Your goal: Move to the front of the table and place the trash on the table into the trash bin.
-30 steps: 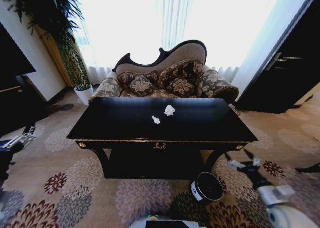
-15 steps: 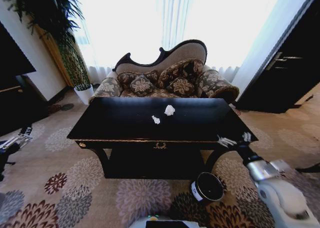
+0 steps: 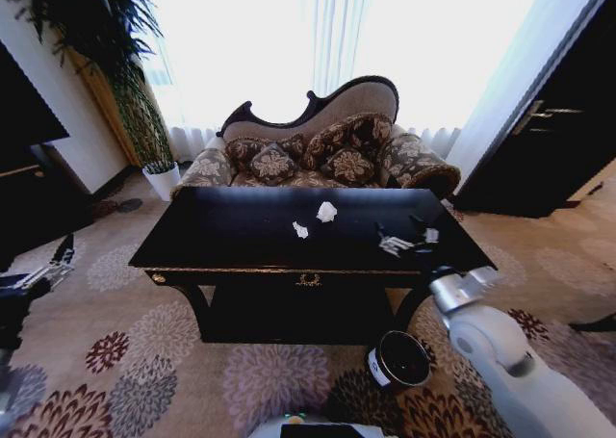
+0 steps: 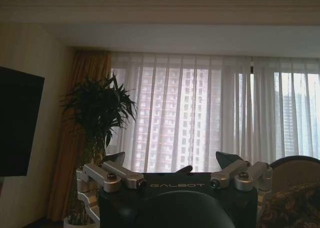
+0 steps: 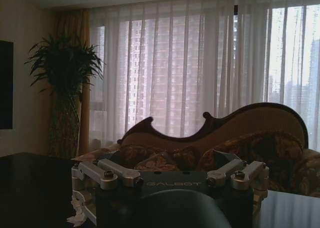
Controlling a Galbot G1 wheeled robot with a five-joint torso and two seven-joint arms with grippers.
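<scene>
A: Where is the trash?
B: 2 small crumpled white paper wads (image 3: 326, 212) lie near the middle of the large glossy black counter (image 3: 221, 241), close together but apart.
A: And the bin?
B: The small round dark trash bin (image 3: 398, 360) with a white label stands on the floral carpet (image 3: 144, 361) by the counter's front right leg; I can't make out anything inside it.
A: The grippers?
B: The right gripper (image 3: 408, 236) hovers over the counter's right part, fingers spread, holding nothing. The left gripper (image 3: 50, 267) hangs left of the counter, also spread.
A: Behind?
B: A patterned sofa (image 3: 318, 154).
</scene>
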